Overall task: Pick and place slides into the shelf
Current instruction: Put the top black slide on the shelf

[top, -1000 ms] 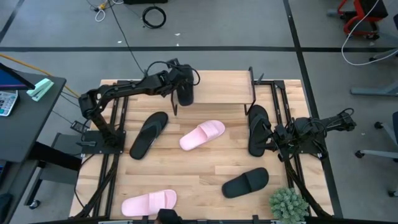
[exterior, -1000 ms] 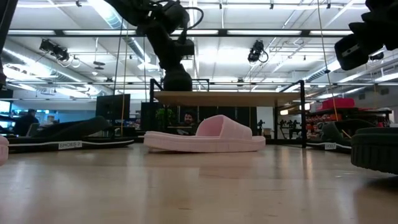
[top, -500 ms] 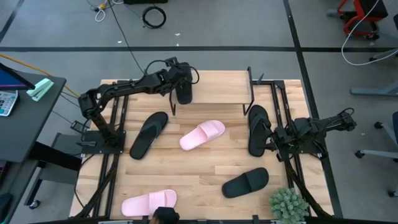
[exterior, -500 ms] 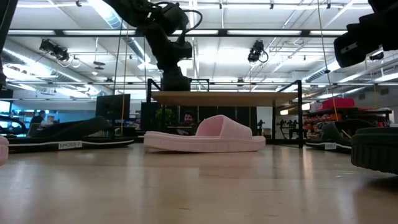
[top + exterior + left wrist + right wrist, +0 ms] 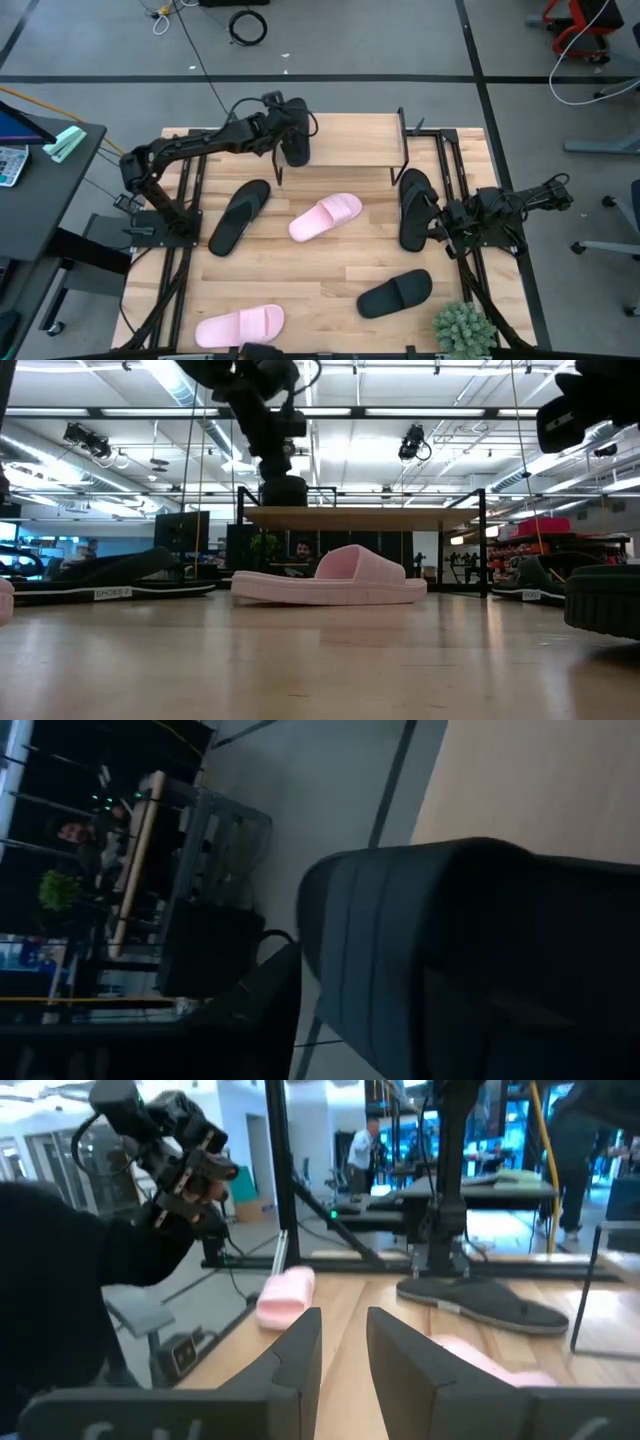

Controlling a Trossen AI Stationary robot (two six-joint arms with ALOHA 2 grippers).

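Note:
A black slide point(image 5: 297, 150) sits on the left end of the shelf's point(image 5: 345, 152) top board; the low view shows the slide point(image 5: 283, 492) resting on the board point(image 5: 365, 517). My left gripper point(image 5: 283, 118) hangs just above and behind it, open. In the left wrist view one finger point(image 5: 250, 1015) stands apart from the slide point(image 5: 480, 950); the other finger is hidden. My right gripper point(image 5: 440, 222) waits at the table's right, open, beside another black slide point(image 5: 413, 208), with bare table between its fingers point(image 5: 300, 1350).
On the table lie a pink slide point(image 5: 326, 216) in the middle, a black slide point(image 5: 239, 216) at the left, a black slide point(image 5: 395, 293) and a pink slide point(image 5: 240, 325) near the front. A small plant point(image 5: 463, 328) stands at the near right corner.
My left gripper has let go of the black slide and risen a little. The slide stays on the left end of the shelf's top board.

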